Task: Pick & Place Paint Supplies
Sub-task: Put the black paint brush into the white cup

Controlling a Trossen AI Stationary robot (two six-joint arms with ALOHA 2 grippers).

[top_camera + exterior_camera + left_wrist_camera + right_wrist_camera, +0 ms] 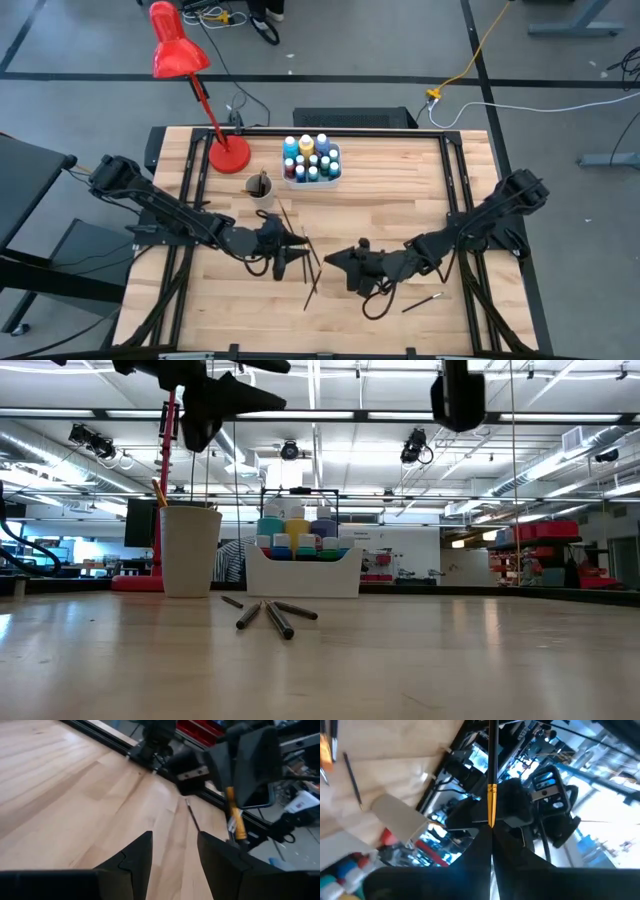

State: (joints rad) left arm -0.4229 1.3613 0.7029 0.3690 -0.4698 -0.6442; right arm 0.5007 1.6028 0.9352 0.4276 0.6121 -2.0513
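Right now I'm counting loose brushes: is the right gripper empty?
No: the right wrist view shows the right gripper shut on a thin paintbrush with a gold ferrule.

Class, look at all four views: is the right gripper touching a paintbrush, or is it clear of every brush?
Touching. In the right wrist view, the right gripper is shut on a paintbrush, whose dark handle and gold ferrule rise straight from between the closed fingers.

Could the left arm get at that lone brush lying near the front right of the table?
Probably not easily. The lone brush lies past the right gripper, which sits between it and the open, empty left gripper. The right gripper is already shut on a paintbrush, yet stands much nearer.
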